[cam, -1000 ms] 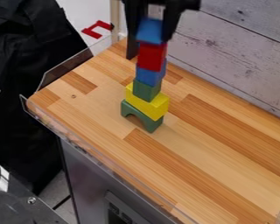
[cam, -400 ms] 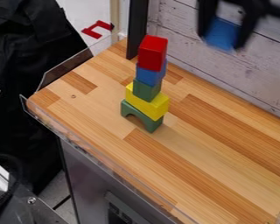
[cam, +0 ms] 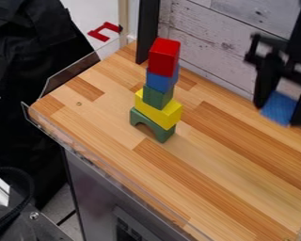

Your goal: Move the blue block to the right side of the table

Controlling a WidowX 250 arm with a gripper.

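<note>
Step, apparently: rightward carry | Gripper [cam: 279,115]: 3 o'clock, pinching blue block [cam: 280,106] | Next: lower to worktop [cam: 241,162], 4 o'clock; release

Soft, bright light covers the desk [cam: 209,174]. Shadows are faint, and at 9 o'clock the black cloth [cam: 30,80] loses detail.

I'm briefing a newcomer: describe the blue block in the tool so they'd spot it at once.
Start at the wooden tabletop, then look to the view's right edge, where the black tool hangs. The held block is the blue one between its fingers. Unlike the other blue block, which sits directly under the red block, it is apart from the stack.
</note>
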